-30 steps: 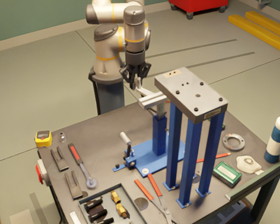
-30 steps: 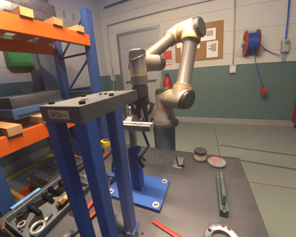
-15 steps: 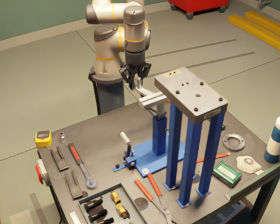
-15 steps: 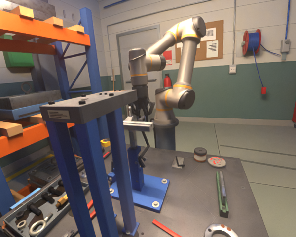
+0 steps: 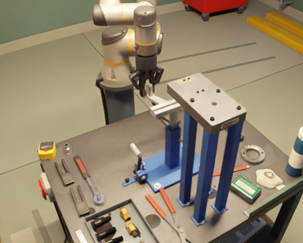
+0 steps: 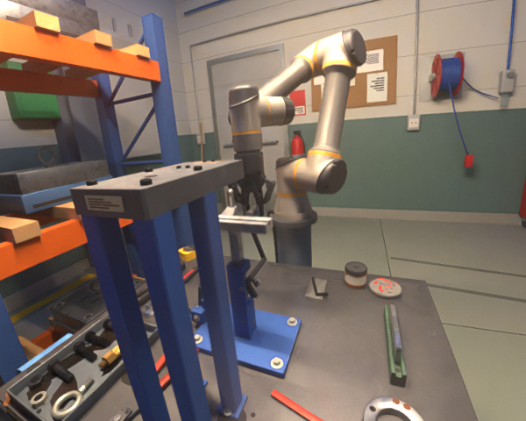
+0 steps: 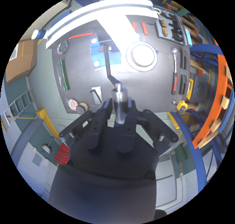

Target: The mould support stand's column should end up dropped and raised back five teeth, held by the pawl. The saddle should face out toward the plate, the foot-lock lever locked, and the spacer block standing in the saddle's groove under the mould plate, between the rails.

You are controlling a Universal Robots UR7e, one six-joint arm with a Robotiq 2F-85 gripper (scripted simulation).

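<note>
The support stand's column (image 5: 173, 119) rises from its blue sleeve (image 5: 172, 146) on a blue base plate (image 6: 250, 340). The pale saddle (image 5: 164, 107) tops the column beside the grey mould plate (image 5: 206, 101). A grey upright handle (image 7: 119, 102) stands on the end of the black crank arm from the sleeve. My gripper (image 5: 147, 90) is over that handle. It is closed, with the handle held between its fingers. The foot-lock lever (image 5: 136, 152) stands at the base's left side. I cannot pick out the spacer block.
The mould plate's blue rails (image 5: 208, 167) stand right of the stand. Tools lie on the table: a ratchet (image 5: 87, 178), pliers (image 5: 164, 205), a parts tray (image 5: 115, 223), a tape measure (image 5: 47, 150) and a flange ring (image 5: 253, 153). Shelving (image 6: 50, 136) flanks the table.
</note>
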